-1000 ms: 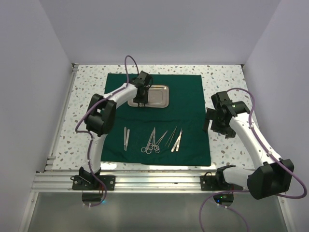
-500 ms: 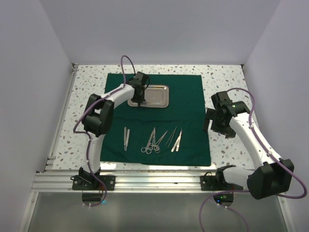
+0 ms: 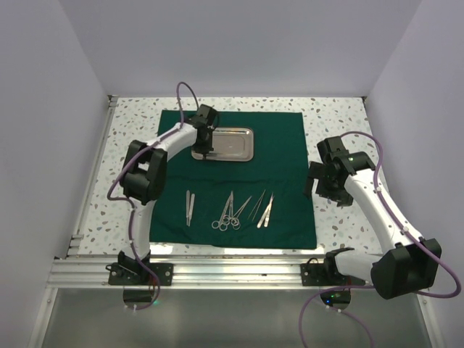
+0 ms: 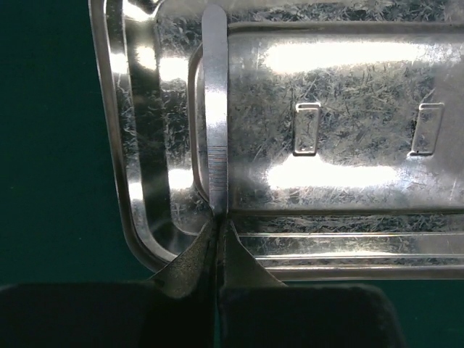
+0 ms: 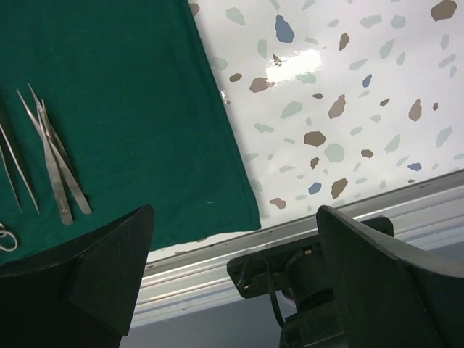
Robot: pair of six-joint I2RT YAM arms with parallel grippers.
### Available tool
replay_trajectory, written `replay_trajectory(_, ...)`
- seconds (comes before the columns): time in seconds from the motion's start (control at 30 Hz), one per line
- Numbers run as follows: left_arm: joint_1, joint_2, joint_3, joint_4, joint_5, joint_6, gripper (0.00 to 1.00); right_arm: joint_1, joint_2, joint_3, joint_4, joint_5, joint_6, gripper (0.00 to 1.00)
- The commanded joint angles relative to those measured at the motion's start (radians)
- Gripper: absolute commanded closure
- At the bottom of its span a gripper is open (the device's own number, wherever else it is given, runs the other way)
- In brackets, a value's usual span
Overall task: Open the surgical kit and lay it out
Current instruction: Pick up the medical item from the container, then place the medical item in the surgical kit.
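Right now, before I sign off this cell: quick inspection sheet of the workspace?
Surface: speckled table, glossy.
Job's things: green drape spread flat; steel tray on its far half; instruments in a row on its near half.
Clutter: nothing seen.
Grippers: left gripper shut on a flat steel handle lying in the tray; right gripper open, empty, above the drape's right edge.
Cables: purple cables loop off both arms.
Surroundings: white walls on three sides; aluminium rail at the near edge.
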Motion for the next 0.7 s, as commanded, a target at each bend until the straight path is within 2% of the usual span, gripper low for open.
replay_trajectory(0.0,0.022,-0.075,0.101,-0.095,0.011,0.046,1.00,0.000,-0.007,0.041,0.027,-0.020,0.000,0.02)
replay_trajectory(0.1,0.022,-0.107,0.144,-0.135,0.002,0.048,1.00,0.000,-0.008,0.049,0.034,-0.025,-0.005,0.01)
replay_trajectory(0.23,0.022,-0.219,0.092,-0.152,0.003,0.033,1.00,-0.002,-0.008,0.057,0.051,-0.040,-0.010,0.02)
replay_trajectory(0.43,0.013,-0.458,-0.184,-0.127,0.031,-0.026,1.00,0.000,-0.024,0.040,0.063,-0.054,-0.020,0.02)
replay_trajectory(0.67,-0.017,-0.748,-0.631,-0.096,0.040,-0.110,1.00,0.000,-0.054,-0.003,0.071,-0.060,-0.025,0.02)
